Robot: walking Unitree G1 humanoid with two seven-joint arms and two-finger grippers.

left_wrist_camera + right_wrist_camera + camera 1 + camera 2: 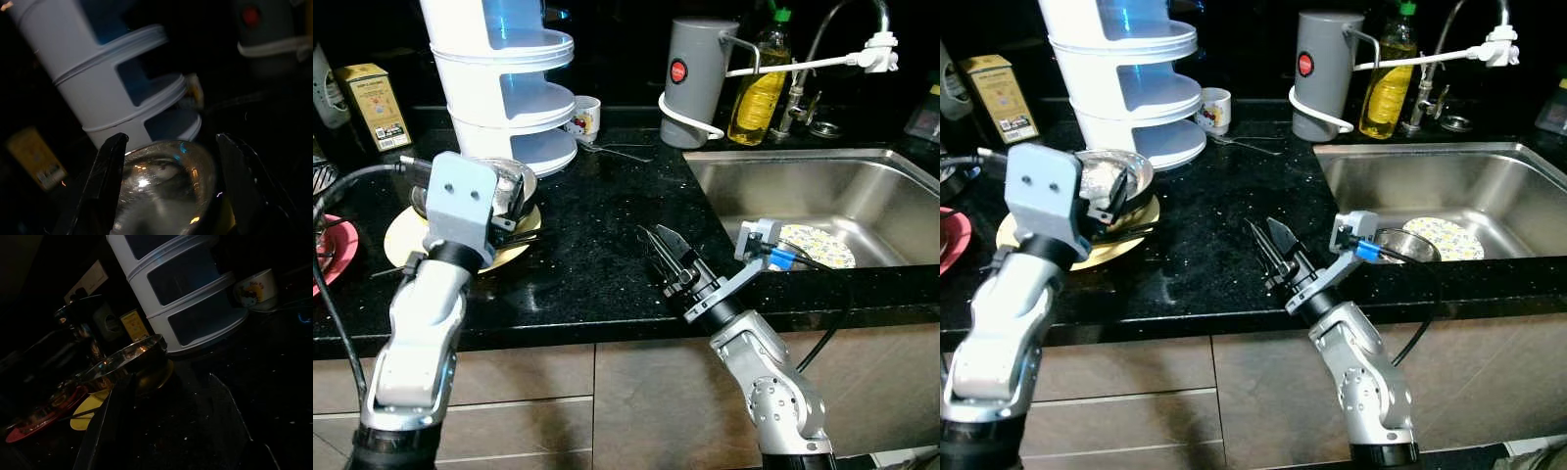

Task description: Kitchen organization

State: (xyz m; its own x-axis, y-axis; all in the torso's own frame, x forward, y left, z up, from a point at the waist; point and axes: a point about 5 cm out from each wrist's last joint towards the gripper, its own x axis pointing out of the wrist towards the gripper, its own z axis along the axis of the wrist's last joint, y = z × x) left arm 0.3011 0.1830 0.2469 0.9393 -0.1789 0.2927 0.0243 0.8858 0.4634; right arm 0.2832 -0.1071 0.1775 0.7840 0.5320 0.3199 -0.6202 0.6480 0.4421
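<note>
Steel bowl (509, 186) sits on the yellow plate (406, 240), just in front of the white tiered rack (509, 98) on the black counter (597, 235). Left gripper (168, 166) hovers at the bowl, fingers spread and empty, one on each side of its rim, so this arm is plainly the nearer. Right gripper (668, 257), also open and empty, hovers over the counter between plate and sink (803, 186), pointing toward the bowl.
</note>
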